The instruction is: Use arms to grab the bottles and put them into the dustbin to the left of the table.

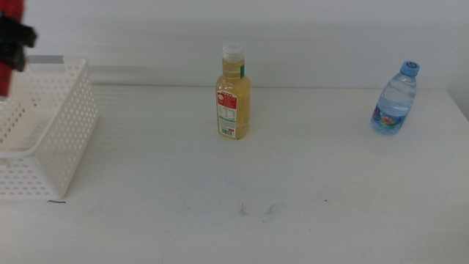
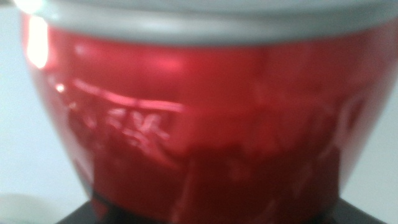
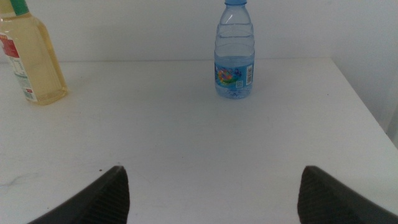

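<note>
My left gripper (image 1: pixel 11 44) clamps the red soda can (image 2: pixel 199 124) above the white perforated dustbin (image 1: pixel 62 139); my right gripper (image 3: pixel 211 193) waits wide apart, facing the water bottle (image 3: pixel 235 53).

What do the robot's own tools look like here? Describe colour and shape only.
The right tool shows two dark, near-black jaws with broad, wedge-like rounded tips and a matte finish. The left tool shows only as a bulky black block at the middle view's edge. No cables or markings are visible.
</note>
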Controlling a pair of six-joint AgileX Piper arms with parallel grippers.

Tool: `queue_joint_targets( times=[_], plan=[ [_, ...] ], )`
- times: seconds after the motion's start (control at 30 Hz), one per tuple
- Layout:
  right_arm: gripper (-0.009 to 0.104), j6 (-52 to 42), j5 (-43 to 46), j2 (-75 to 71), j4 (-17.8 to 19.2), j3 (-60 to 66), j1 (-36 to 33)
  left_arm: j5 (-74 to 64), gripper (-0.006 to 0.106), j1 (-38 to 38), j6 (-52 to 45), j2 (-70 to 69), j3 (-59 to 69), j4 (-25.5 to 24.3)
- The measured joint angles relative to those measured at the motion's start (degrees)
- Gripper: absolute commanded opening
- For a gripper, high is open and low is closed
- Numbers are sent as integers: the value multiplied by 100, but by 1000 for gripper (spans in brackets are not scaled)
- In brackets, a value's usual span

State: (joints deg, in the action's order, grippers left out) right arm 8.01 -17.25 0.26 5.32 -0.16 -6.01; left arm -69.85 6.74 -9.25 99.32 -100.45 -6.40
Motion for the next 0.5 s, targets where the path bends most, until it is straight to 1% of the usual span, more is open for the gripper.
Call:
queue_joint_targets(
  times=[0.17, 0.37, 0.5],
  plan=[
    [89, 0, 0, 0, 0, 0, 0, -48, -2, 570, -235, 823, -151, 71],
    [89, 0, 0, 0, 0, 0, 0, 437, -2, 648, -403, 1623, -151, 242],
    [89, 0, 0, 0, 0, 0, 0, 672, -2, 648, -514, 1924, -151, 389]
  ],
)
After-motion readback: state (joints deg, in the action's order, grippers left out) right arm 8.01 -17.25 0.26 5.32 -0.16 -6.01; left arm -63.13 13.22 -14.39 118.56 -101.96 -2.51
